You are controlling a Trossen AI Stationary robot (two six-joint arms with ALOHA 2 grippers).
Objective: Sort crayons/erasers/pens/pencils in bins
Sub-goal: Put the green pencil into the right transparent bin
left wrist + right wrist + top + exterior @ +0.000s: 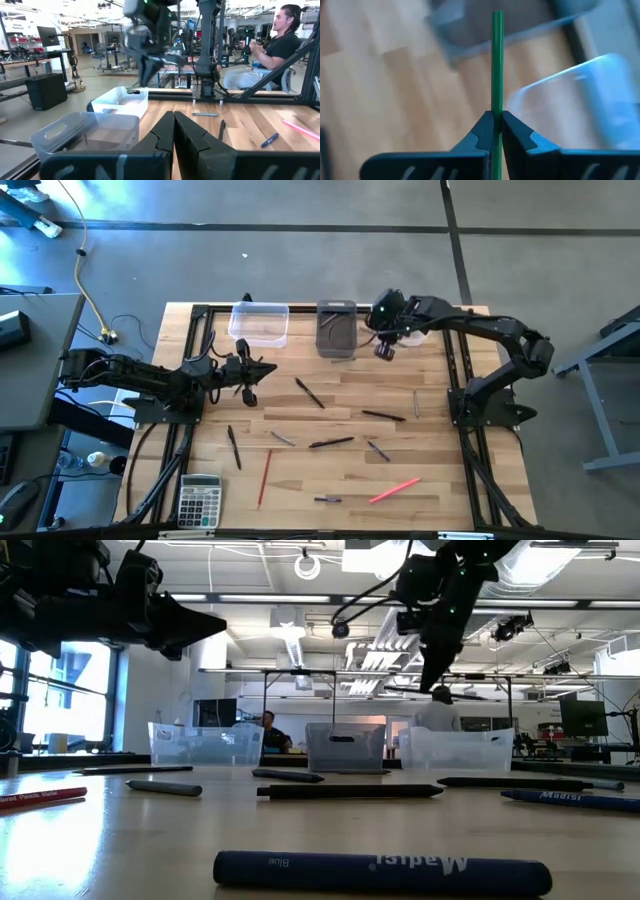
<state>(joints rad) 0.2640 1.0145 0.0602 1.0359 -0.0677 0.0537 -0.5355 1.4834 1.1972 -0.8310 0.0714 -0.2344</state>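
Note:
My right gripper point(384, 350) hangs above the table's far side, between the dark grey bin point(337, 330) and a clear bin point(570, 100) partly under its arm. It is shut on a thin green stick point(497, 60). My left gripper point(256, 370) is shut and empty, held above the table near the other clear bin point(260, 323). Several black, grey, red and pink sticks, such as a black one point(309, 393) and a pink one point(394, 490), lie flat on the wood. My right gripper pinches the green stick between its two fingertips point(497, 119). The stick runs across the fingers and sticks out on both sides of their tips point(497, 30). In the low view the fingers point(436, 660) point down, slanting. The stick is lifted clear of the table.
The three bins stand in a row along the table's far edge. A grey calculator point(199, 500) lies at the near left corner. A blue crayon point(380, 870) lies close to the low camera. A person point(272, 47) sits beyond the table's right side.

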